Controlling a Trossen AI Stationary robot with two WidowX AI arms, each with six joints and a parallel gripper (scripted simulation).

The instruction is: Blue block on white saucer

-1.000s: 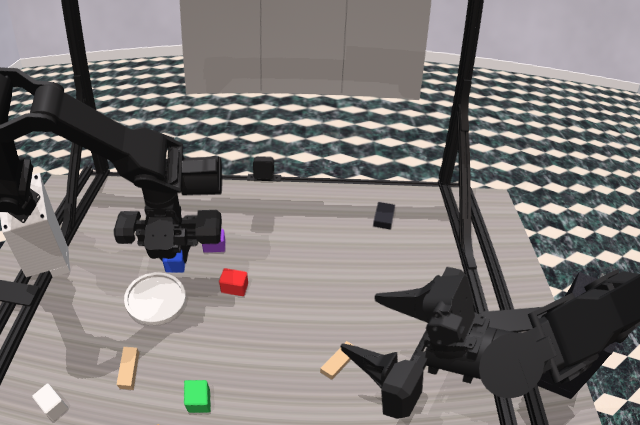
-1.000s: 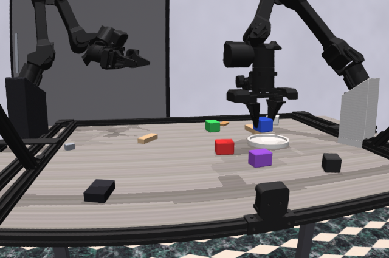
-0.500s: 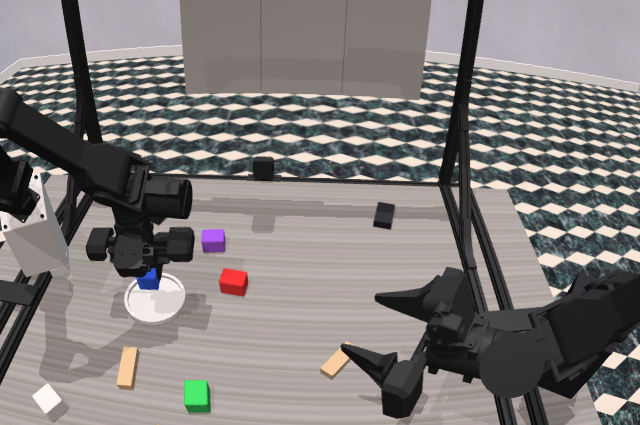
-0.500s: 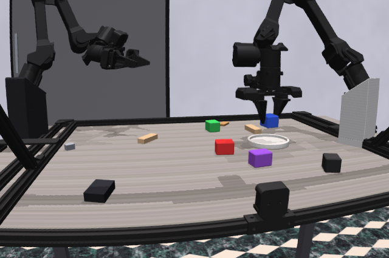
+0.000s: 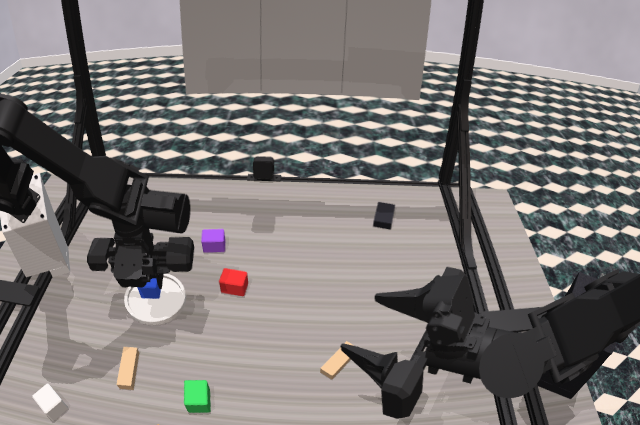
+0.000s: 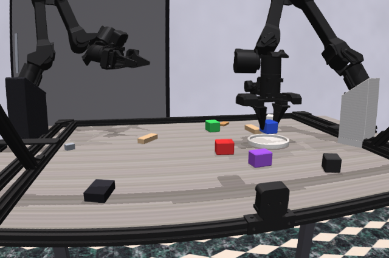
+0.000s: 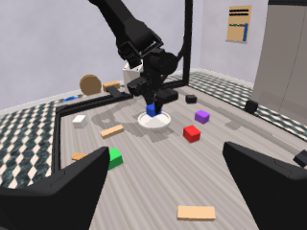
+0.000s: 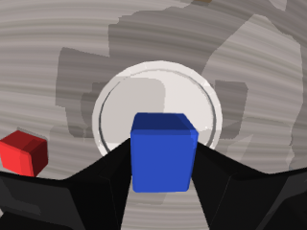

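Observation:
My right gripper (image 5: 150, 283) is shut on the blue block (image 5: 149, 289) and holds it just above the white saucer (image 5: 155, 299). In the exterior view the blue block (image 6: 269, 126) hangs over the far rim of the saucer (image 6: 268, 141), clear of its surface. The right wrist view shows the block (image 8: 163, 151) between the fingers with the saucer (image 8: 157, 111) below it, flat and right side up. My left gripper (image 5: 385, 327) is open and empty, raised over the table's other end. It also shows in the exterior view (image 6: 138, 61).
A red block (image 5: 233, 281) and a purple block (image 5: 212, 240) lie near the saucer. A green block (image 5: 196, 395), three tan bars (image 5: 127, 367) (image 5: 336, 361), a white block (image 5: 47, 398) and a black block (image 5: 384, 214) lie around. A white mount (image 5: 36, 234) stands by the right arm's base.

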